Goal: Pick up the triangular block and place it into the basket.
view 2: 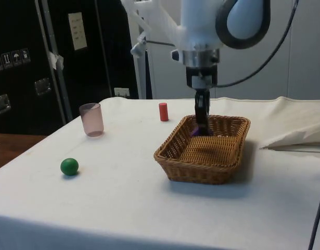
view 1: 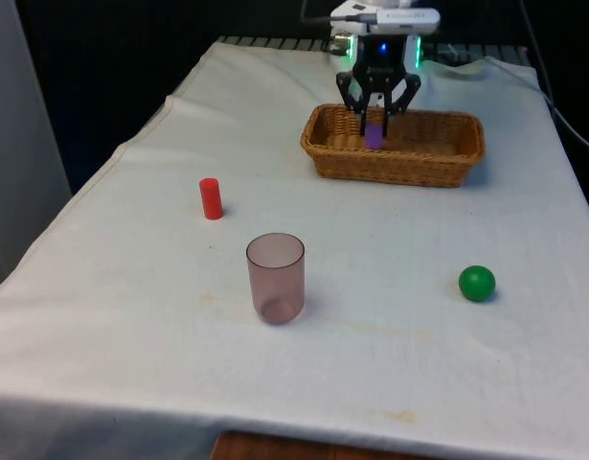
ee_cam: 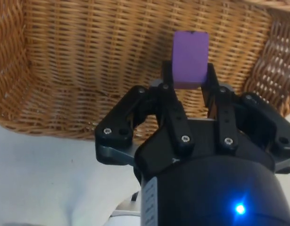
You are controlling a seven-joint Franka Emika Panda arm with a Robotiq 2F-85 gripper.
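Observation:
A purple block point(view 1: 373, 136) point(ee_cam: 189, 59) is held between the fingers of my gripper point(view 1: 374, 123), which is shut on it. The wrist view shows a flat rectangular face of the block, with one black finger pressed on each side. The gripper point(view 2: 201, 125) reaches down into the wicker basket point(view 1: 399, 177) at the end nearer the front view's left. The block point(view 2: 195, 132) hangs low inside the basket point(view 2: 201, 174), below its rim. I cannot tell whether it touches the woven floor point(ee_cam: 88, 70).
A red cylinder point(view 1: 211, 198) stands upright on the cloth at the front view's left. A translucent pink cup point(view 1: 275, 278) stands near the middle. A green ball point(view 1: 477, 283) lies at the front view's right, in front of the basket.

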